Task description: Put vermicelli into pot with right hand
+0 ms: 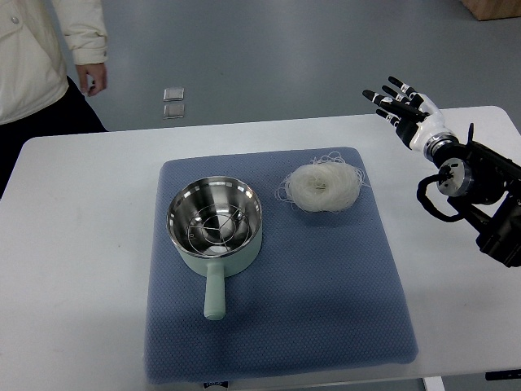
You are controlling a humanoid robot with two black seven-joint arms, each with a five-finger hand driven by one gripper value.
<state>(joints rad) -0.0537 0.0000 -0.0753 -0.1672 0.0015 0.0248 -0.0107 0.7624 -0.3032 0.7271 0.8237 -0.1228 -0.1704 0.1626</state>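
Observation:
A white nest of vermicelli (323, 186) lies on the blue mat (326, 285), right of centre and near its far edge. A mint-green pot (216, 224) with a steel inside and a wire rack stands left of it, handle pointing toward me. My right hand (397, 104) is over the table's far right part, above and right of the vermicelli. Its fingers are spread and hold nothing. The left arm does not show.
The mat lies on a white table (73, 244). A person in a cream jacket (32, 49) stands at the far left corner, one hand (93, 79) hanging down. Two small grey squares (173, 103) lie on the floor beyond the table.

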